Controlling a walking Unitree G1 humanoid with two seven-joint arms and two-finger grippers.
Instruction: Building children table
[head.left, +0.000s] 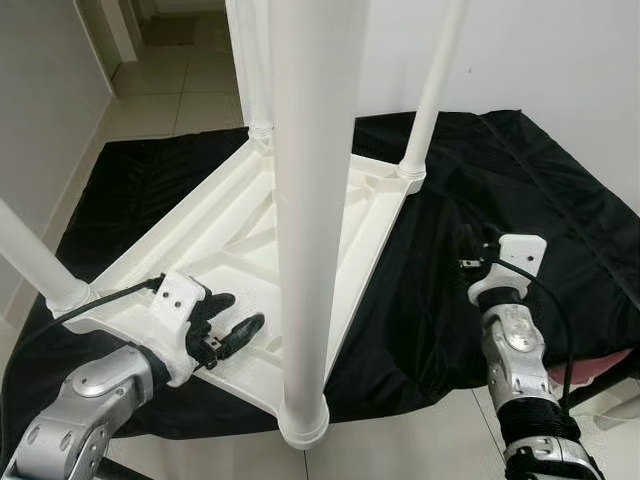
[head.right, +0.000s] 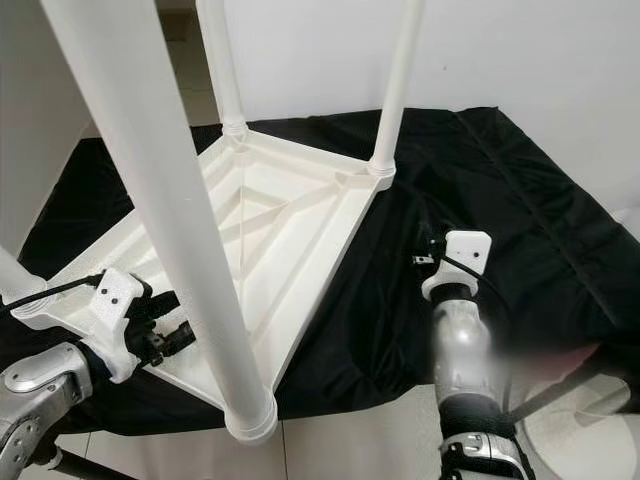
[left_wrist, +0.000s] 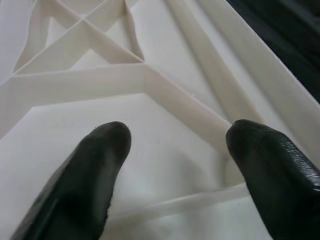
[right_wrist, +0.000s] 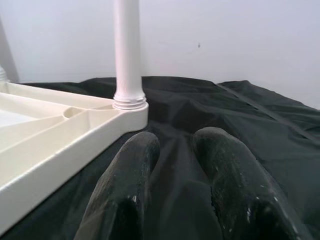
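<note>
Left gripper (head.left: 228, 322) jaws spread apart, holding nothing, hovering just over the ribbed underside of the white table top (head.left: 235, 225) near its front edge; in the left wrist view the two fingertips (left_wrist: 97, 165) straddle a raised rib, not clearly touching it. Right gripper (right_wrist: 175, 165) jaws a little apart, empty, low over the black cloth (head.left: 520, 200), beside the table top's right edge and pointing toward the far right leg (head.left: 430, 90).

Table lies upside down on the cloth, which is spread over a raised work table. All four legs stand up in their corner sockets: near leg (head.left: 305, 230) (big in frame, closest to the camera), left leg (head.left: 35, 260), far left leg (head.right: 222, 70), far right one.

Handling, as a judgement: moulded plastic, so likely light and stiff but smooth and slippery; bulky for one gripper. Legs are round and slick, and may pull out if only push-fitted. Better holds look like the ribs or the rim of the top, where jaws can pinch a thin wall; both grippers on opposite edges for flipping it upright.
</note>
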